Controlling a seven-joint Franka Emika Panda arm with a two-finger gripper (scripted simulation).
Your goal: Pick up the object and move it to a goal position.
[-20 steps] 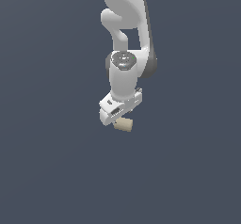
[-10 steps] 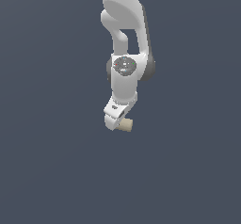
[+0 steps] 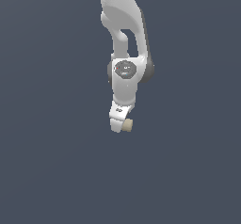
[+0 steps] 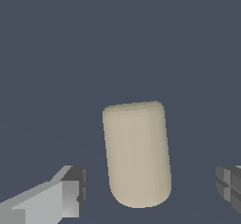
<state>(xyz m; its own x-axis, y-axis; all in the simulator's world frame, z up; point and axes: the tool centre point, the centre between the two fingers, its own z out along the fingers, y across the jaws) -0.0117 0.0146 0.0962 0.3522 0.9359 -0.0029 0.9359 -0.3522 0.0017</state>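
The object (image 4: 136,152) is a small beige stubby cylinder with rounded ends. In the wrist view it lies between the two fingers of my gripper (image 4: 150,184), with a clear gap on each side. The left finger (image 4: 75,190) and the right finger (image 4: 229,184) do not touch it, so the gripper is open. In the exterior view the white gripper (image 3: 120,124) points down, seen nearly edge-on. The object (image 3: 127,124) peeks out at its tip, toward the exterior view's right.
A plain dark grey-blue surface (image 3: 52,162) fills both views. The white arm (image 3: 123,35) comes down from the top of the exterior view. Nothing else shows.
The hand has turned about its axis from broadside to nearly edge-on and has come lower around the object. The object has stayed about where it was.
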